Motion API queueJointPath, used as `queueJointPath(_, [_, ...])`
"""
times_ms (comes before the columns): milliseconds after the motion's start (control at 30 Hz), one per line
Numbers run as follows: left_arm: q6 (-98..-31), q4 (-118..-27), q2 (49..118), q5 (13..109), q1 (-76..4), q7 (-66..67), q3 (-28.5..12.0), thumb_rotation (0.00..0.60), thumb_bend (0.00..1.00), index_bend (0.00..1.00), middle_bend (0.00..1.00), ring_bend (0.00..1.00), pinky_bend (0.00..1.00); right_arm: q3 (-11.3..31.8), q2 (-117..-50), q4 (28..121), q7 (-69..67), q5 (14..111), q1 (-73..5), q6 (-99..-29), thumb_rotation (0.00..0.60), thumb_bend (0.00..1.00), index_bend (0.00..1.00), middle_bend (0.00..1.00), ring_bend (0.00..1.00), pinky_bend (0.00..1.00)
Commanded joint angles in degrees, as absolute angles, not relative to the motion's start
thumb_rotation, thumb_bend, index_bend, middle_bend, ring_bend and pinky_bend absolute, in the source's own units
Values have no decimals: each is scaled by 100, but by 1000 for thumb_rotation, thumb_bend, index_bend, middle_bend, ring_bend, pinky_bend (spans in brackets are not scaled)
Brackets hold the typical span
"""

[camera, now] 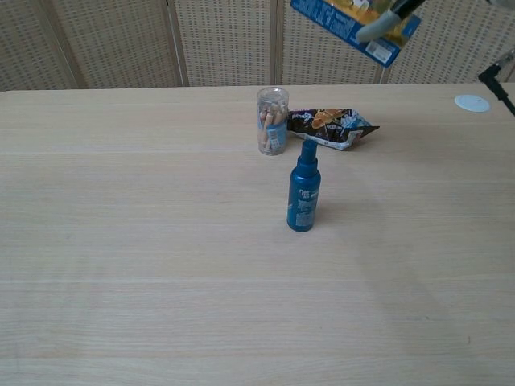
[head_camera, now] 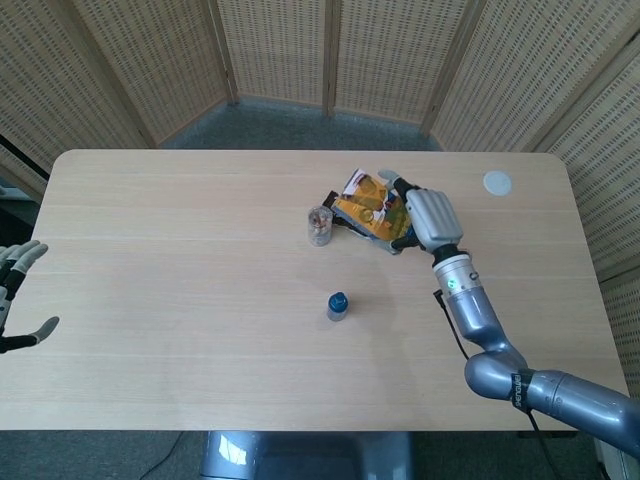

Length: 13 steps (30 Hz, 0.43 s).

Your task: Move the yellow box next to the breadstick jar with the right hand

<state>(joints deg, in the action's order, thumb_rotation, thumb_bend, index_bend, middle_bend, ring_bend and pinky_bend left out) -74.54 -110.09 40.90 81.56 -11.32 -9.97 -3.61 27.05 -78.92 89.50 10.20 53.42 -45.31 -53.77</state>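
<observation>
Wicker screens stand behind a pale wooden table (head_camera: 180, 230). Above it, the right hand (head_camera: 428, 218) grasps the yellow box (head_camera: 368, 211), lifted clear of the surface. Just beyond the box's far end stands the breadstick jar (head_camera: 319, 226), with a dark snack bag (camera: 331, 126) below the hand. At the table's opposite edge, the left hand (head_camera: 18, 297) hangs released, fingers apart.

I see the yellow box (head_camera: 368, 209) up off the table, tilted, its printed yellow face upward and a blue edge showing in the chest view (camera: 346, 22). The breadstick jar (head_camera: 319, 226) stands upright on the table, clear, sticks inside, just left of the box.
</observation>
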Motion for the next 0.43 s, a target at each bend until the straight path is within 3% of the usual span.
queueJointPath(33, [-7481,-11022,4071,8169,-1109,-1004,-352,600,323,40,28,0,0,2791,-7807,9007,900,5361,-4555,-5484,600,16,137,458,412,573])
queueJointPath(433, [-7570,-11032,4070,8211,-1021,-1038,-315,600,322,40,28,0,0,2798,-7517,9263,612,5291,-4514,-5637,600,9,140,458,413,573])
